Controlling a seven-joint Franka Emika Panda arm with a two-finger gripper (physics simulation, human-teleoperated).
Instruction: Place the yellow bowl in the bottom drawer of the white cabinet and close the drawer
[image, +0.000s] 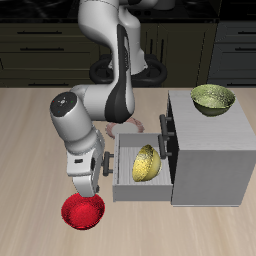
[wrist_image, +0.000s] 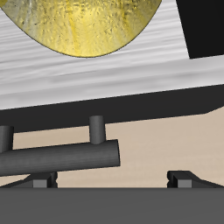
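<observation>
The white cabinet (image: 215, 150) stands on the table with its bottom drawer (image: 128, 190) pulled out. The yellow bowl (image: 146, 163) lies tilted inside that drawer; it also shows in the wrist view (wrist_image: 87, 26) beyond the drawer's front wall (wrist_image: 105, 74). My gripper (image: 104, 168) is open and empty, just outside the drawer front, facing its dark bar handle (wrist_image: 61, 157). In the wrist view the gripper (wrist_image: 114, 179) has its fingertips (wrist_image: 44, 179) spread wide, close to the handle but not closed on it.
A red bowl (image: 83, 211) sits on the table right under my wrist, near the front edge. A duller olive-yellow bowl (image: 213, 98) rests on top of the cabinet. The upper drawer (image: 165, 125) is shut. Dark kitchen cabinets line the back.
</observation>
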